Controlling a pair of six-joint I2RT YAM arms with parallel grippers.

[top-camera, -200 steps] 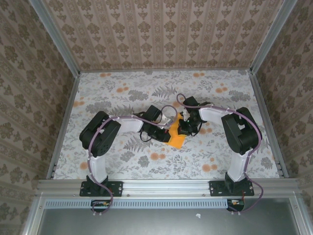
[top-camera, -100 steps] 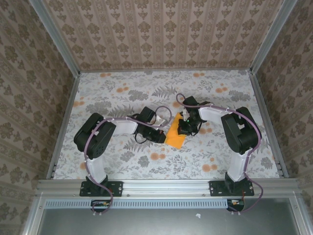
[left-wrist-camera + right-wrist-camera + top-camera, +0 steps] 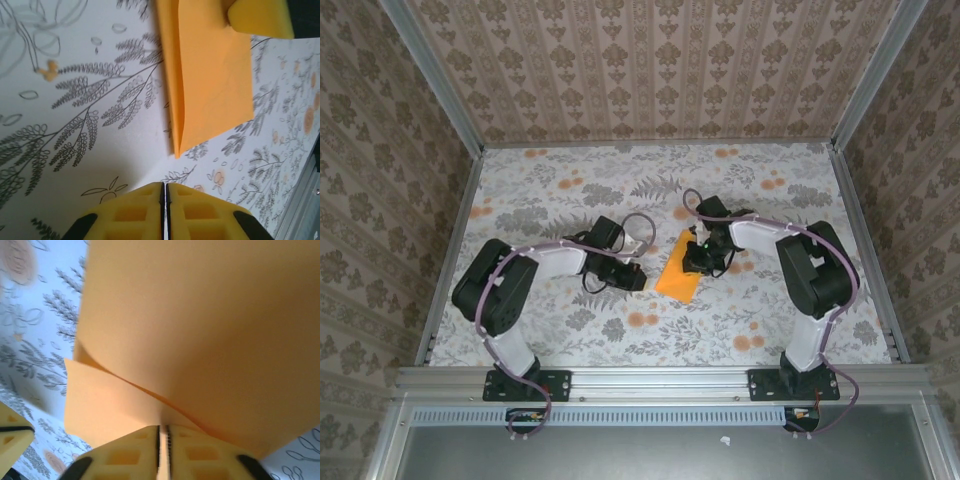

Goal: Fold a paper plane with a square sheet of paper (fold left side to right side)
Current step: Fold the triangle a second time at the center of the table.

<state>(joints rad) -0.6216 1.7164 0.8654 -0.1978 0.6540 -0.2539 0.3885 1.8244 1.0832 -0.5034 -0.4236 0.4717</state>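
Top view first: the orange paper (image 3: 678,272) lies near the middle of the floral cloth (image 3: 570,200), a narrow folded piece running from about 1 o'clock down to 7 o'clock. The left gripper (image 3: 635,280) sits low at the paper's 9 o'clock, just beside its edge but apart from it. From the left wrist, its pads are drawn together to a hairline slit with nothing between them, and the paper (image 3: 210,75) is ahead at 1 o'clock, one layer lapped over another along a crisp crease. The right gripper (image 3: 698,258) is on the paper's 2 o'clock side, right against it. From the right wrist, those pads are all but closed too, and a curling flap of paper (image 3: 200,330) runs down into the slit, so it looks pinched there, with that flap raised off the cloth. As I read it, the side-to-side fold is being set up. To do it well, the holding hand wants to stay light and steady so the thin paper doesn't buckle, while the free one slides under the 9 o'clock edge, carries it across toward 3 o'clock, and lines edge on edge before any pressing. Then one flat stroke along the crease, tail to tip. The risk is the sheet skidding on the cloth and the fold going crooked.
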